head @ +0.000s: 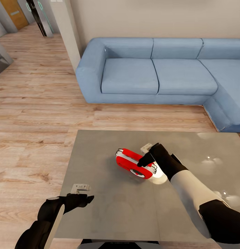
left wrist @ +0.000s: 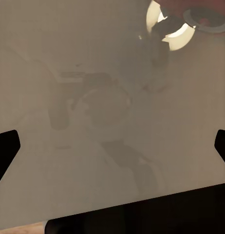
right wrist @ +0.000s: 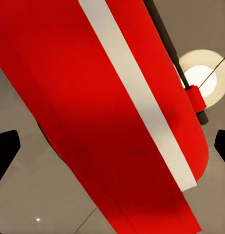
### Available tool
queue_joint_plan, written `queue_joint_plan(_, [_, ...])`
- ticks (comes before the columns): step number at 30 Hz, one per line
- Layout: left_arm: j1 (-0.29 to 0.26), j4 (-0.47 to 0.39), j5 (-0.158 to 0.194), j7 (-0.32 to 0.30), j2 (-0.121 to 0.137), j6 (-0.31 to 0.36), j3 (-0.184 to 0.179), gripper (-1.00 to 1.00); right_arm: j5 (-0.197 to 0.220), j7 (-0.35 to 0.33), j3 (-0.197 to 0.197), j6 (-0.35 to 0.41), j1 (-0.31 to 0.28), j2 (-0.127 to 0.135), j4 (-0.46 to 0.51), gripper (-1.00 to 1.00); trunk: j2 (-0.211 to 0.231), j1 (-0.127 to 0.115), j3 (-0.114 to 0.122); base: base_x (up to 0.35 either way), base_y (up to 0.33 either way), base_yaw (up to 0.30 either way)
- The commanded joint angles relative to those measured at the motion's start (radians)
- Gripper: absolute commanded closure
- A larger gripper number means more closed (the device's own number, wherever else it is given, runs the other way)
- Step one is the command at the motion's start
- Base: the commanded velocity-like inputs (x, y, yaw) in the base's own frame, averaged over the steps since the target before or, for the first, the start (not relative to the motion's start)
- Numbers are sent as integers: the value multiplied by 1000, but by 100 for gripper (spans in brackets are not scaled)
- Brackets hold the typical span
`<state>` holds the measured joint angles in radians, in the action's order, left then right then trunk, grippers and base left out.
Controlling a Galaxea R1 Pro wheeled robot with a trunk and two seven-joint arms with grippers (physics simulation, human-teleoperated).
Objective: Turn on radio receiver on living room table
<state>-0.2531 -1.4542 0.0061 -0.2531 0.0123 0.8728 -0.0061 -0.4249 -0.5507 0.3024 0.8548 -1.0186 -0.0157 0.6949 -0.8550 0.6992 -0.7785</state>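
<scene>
The red radio receiver (head: 135, 163) lies near the middle of the glossy grey table (head: 106, 207), white trim band showing. The right gripper (head: 146, 159) rests on its top, fingers spread to either side. The left gripper (head: 86, 198) hovers over the table's near-left part, fingers apart, holding nothing. A blue sofa (head: 161, 72) stands beyond.

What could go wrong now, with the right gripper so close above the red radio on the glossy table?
The right gripper is over the radio, which lies loose on the smooth table. A push may slide or spin it instead of switching it on. The radio also looks tilted, so the fingers may slip off its rounded body.
</scene>
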Motion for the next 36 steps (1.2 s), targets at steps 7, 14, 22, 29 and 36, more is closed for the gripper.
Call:
queue_joint_plan(7, [0,0,0,0,0,0,0,-100,1,1,0,-10,0,0,0,-100,0,0,0,0,0,0])
queue_joint_plan(14, [0,0,0,0,0,0,0,-100,3,2,-2,-18,-28,0,-62,100,0,0,0,0,0,0])
queue_joint_plan(22, [0,0,0,0,0,0,0,-100,4,2,-2,-77,-65,-1,-149,100,0,0,0,0,0,0])
queue_joint_plan(29, [0,0,0,0,0,0,0,-100,1,2,-2,-79,-66,-1,-150,100,0,0,0,0,0,0])
queue_joint_plan(36, [0,0,0,0,0,0,0,-100,-33,-153,4,67,-66,67,250,100,0,0,0,0,0,0])
